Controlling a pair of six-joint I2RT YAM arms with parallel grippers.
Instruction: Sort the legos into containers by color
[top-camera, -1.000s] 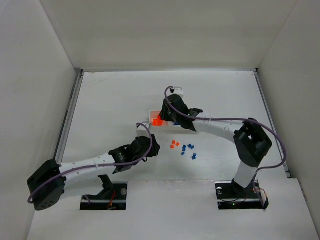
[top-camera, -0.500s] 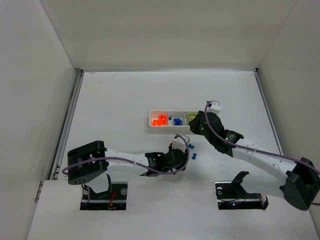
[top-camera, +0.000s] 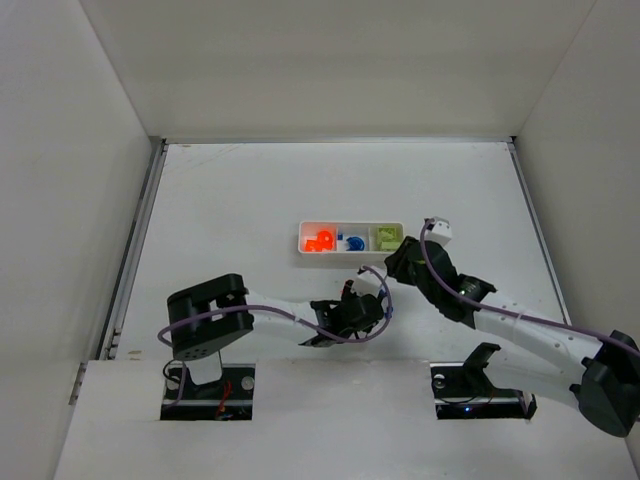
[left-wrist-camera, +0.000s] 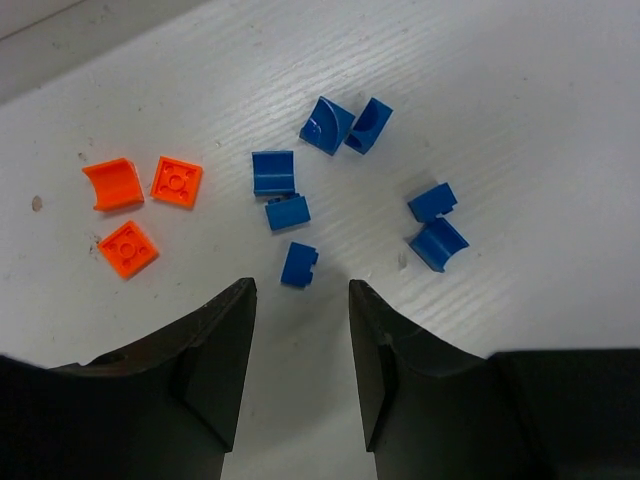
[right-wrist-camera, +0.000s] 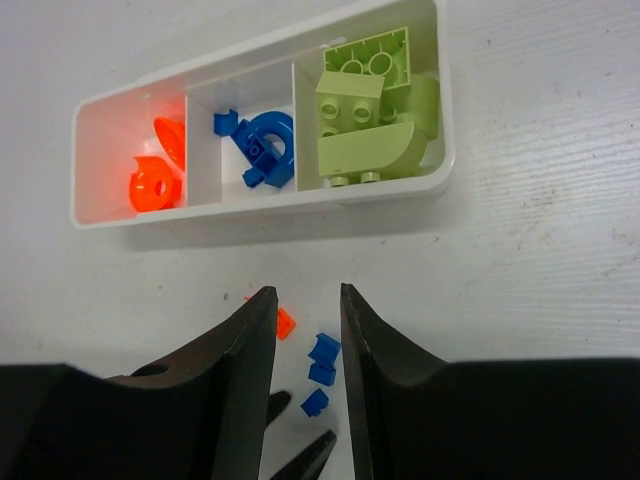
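Loose legos lie on the table in the left wrist view: several dark-blue bricks and three orange ones. My left gripper hangs open and empty just short of them, the nearest blue brick right ahead of its tips. The containers are one white tray holding orange pieces, blue pieces and lime-green bricks in separate compartments. My right gripper is open and empty, near side of the tray, above the loose blue bricks. In the top view both grippers sit just below the tray.
White walls enclose the table on three sides. A metal rail runs along the left edge. The two grippers are close together near the loose bricks; the left gripper's fingertips show in the right wrist view.
My left arm has swung right to the loose bricks. My right arm has pulled back from the tray's orange compartment to the tray's near right side.
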